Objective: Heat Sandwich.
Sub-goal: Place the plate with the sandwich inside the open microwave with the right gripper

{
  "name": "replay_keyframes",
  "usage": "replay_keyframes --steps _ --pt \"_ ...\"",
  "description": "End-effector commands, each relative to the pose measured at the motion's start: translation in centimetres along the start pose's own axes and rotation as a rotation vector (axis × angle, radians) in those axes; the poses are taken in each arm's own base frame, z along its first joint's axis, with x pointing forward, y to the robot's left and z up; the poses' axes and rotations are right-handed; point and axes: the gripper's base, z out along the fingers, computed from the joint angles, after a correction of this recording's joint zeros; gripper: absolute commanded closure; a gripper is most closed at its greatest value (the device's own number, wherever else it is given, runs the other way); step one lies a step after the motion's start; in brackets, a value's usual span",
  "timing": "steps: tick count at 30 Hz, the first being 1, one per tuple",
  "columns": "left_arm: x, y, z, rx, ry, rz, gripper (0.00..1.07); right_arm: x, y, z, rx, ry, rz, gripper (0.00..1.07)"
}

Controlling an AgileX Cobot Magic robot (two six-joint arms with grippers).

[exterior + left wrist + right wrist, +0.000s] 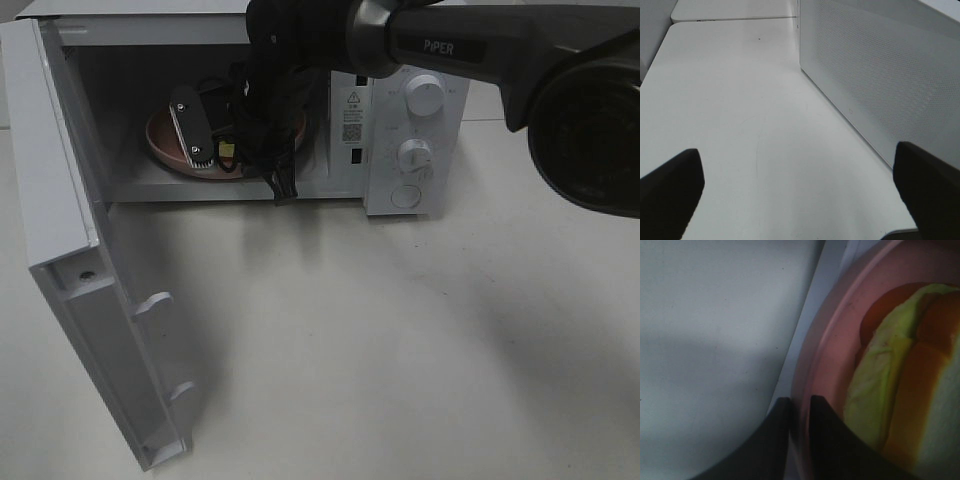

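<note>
Sandwich [905, 390] lies on the plate [825, 340] inside the microwave [415, 140], at about 11 o'clock in the high view, and is mostly hidden there under the right arm. Nearest, the open door [90, 330] hangs out at 8 o'clock over the bare desk [400, 350]. The left end effector [800, 200] is spread wide and holds nothing, high over the desk beside the oven's perforated wall. Farther in, the right end effector [800, 400] is almost closed about the plate's rim, one finger on each side and both seeming to touch it. The likely risk is in the withdrawal. If the arm backs out before the rim is free, a finger could drag the plate toward the sill and shift the sandwich. If the door swings early, it would strike the arm or its dangling cable [280, 185].
</note>
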Motion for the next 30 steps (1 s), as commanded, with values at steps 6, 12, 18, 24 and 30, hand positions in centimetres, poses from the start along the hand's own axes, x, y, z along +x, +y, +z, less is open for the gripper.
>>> replay_keyframes --steps 6,12,18,24,30 --pt "0.2 0.0 -0.3 -0.002 -0.027 0.000 0.09 0.0 -0.6 -0.6 0.032 -0.009 0.077 0.45" --pt "0.2 0.0 -0.3 -0.002 -0.027 0.000 0.09 -0.2 -0.6 -0.8 0.028 -0.030 0.156 0.26" --pt "0.2 0.0 -0.3 -0.002 -0.027 0.000 0.09 -0.1 0.1 -1.6 0.032 -0.054 0.170 0.28" --pt "0.2 0.0 -0.3 -0.002 -0.027 0.000 0.09 0.1 0.7 -2.7 0.073 -0.070 0.169 0.29" --pt "0.2 0.0 -0.3 -0.002 -0.027 0.000 0.09 0.4 1.6 -3.7 0.079 -0.073 0.170 0.31"
